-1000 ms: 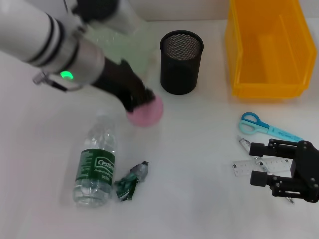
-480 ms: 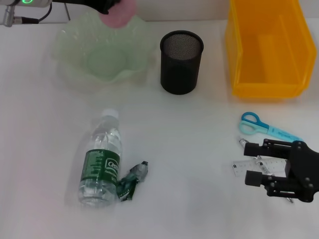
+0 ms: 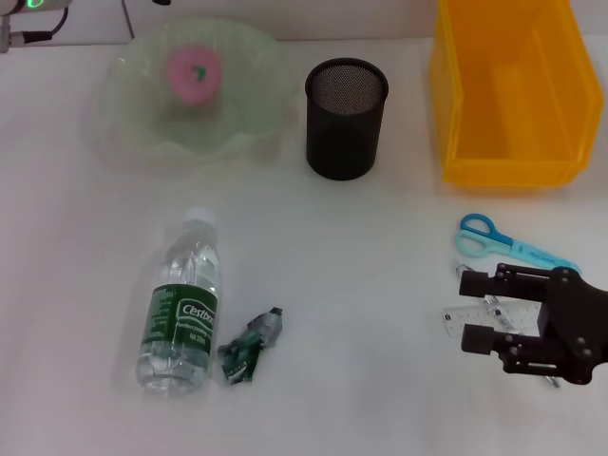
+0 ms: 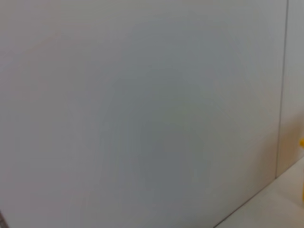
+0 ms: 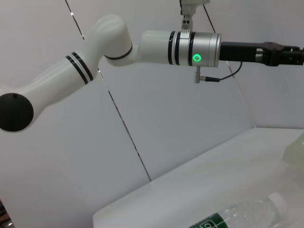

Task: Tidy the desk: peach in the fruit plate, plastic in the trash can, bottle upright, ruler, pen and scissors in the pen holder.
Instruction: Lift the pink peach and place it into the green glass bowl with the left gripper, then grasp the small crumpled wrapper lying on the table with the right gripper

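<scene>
White worktop [image 3: 380, 285]: peach [image 3: 195, 73] sits in fruit plate [image 3: 133, 114] at eleven o'clock; right pincer [image 3: 467, 311], fingers apart, hovers over ruler [image 3: 458, 319]; left pincer's state I cannot tell.

White desk [image 3: 380, 285]; plain grey panelled wall [image 5: 190, 128].

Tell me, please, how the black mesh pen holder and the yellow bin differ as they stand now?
The pen holder is a round, black mesh cup; the yellow bin is a rectangular, solid-walled box. The pen holder is much smaller and stands mid-table beside the fruit plate; the yellow bin sits at the far right. Both stand upright, open-topped, with nothing visible inside.
</scene>
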Motion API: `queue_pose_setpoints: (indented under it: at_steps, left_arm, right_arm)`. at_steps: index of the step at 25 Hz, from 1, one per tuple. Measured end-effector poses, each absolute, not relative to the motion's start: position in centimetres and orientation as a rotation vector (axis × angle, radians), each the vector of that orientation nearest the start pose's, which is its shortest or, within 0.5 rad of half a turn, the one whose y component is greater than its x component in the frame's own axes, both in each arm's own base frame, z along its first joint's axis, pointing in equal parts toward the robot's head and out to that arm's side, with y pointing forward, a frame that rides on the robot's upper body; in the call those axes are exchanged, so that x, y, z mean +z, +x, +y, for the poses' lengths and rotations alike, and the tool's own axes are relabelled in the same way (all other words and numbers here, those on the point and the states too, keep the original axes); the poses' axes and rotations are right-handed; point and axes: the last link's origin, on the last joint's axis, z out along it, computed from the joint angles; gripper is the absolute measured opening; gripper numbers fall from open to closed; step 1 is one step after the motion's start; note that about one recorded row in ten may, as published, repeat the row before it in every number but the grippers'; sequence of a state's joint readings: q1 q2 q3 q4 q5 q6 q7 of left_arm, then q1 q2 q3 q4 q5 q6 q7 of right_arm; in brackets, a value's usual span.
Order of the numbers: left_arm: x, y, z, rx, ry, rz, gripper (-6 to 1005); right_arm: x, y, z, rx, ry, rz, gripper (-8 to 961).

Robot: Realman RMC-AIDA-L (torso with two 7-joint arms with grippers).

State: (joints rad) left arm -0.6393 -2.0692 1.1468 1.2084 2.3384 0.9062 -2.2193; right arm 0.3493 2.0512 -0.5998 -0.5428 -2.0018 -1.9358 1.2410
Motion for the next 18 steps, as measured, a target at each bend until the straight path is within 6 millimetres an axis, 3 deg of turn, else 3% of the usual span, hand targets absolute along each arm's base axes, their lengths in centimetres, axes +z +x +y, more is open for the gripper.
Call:
queue_pose_setpoints:
  at_steps: [4, 6, 7, 8, 13, 18]
  left_arm:
    - [5.8, -16.4, 43.1, -0.290, -2.292, -0.610, 551]
    - [5.4, -16.0, 41.4, -0.368, -2.407, -0.591, 612]
    - [4.9, -15.7, 39.0, -0.453, -2.567, -0.536, 633]
    - [4.9, -15.7, 39.0, -0.453, -2.567, -0.536, 653]
    - [3.5, -16.5, 34.1, -0.510, -2.873, -0.437, 755]
    - [1.1, -19.1, 31.5, -0.493, -3.049, -0.494, 820]
  right_arm:
    - [0.9, 29.0, 23.6, 1.087, -2.798, 0.696, 695]
    - [1.3, 29.1, 23.8, 1.101, -2.765, 0.704, 695]
    - [2.2, 29.5, 24.2, 1.107, -2.713, 0.700, 695]
    - [2.2, 29.5, 24.2, 1.107, -2.713, 0.700, 695]
    - [7.7, 30.5, 25.8, 1.079, -2.593, 0.784, 696]
    - [13.8, 28.2, 28.0, 0.763, -2.629, 0.851, 695]
